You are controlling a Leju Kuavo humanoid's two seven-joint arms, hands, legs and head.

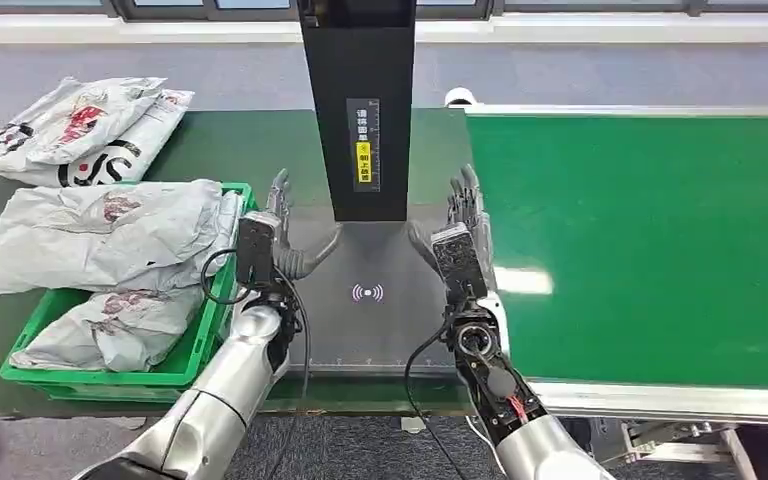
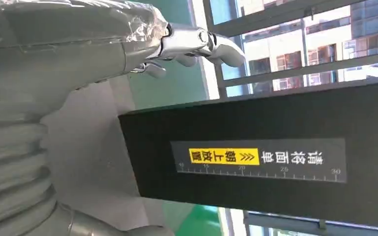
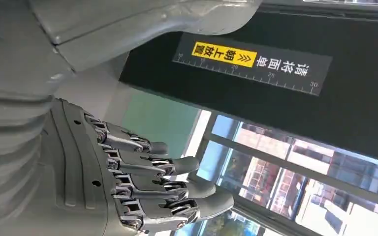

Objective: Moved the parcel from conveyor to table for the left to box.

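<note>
Both my hands empty: left hand [image 1: 282,232] and right hand [image 1: 463,232] hover spread over the desk [image 1: 360,330] by the scanner post [image 1: 360,100]. Conveyor [image 1: 650,250] carries no parcel I can see. Green box [image 1: 210,330] already holds grey parcels [image 1: 100,235]; nothing to fetch yet.

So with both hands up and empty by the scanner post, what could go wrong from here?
The green crate is already heaped with grey parcels, so another could slide off. The black scanner post stands close between the left hand and right hand; a swing might clip it.
</note>
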